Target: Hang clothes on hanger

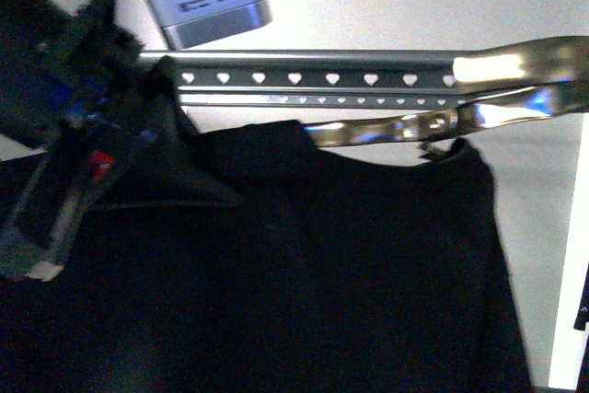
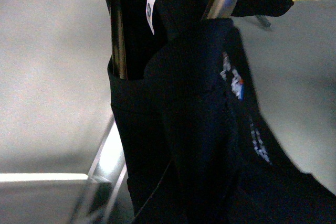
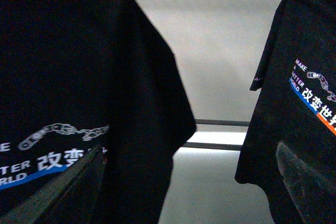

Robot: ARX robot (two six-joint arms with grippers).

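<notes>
Shirt (image 1: 350,264) black, limp, logo-printed

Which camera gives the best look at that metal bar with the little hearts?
Front view: the rail crosses it, hearts plainly visible. Left wrist view shows only shiny tubes amid the black shirt; right wrist view shows no hearts.

Dim, backlit, soft focus, rail glare (image 1: 502,66)

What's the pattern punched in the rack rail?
A row of small heart-shaped holes along the grey rail; clearest in the front view.
</notes>
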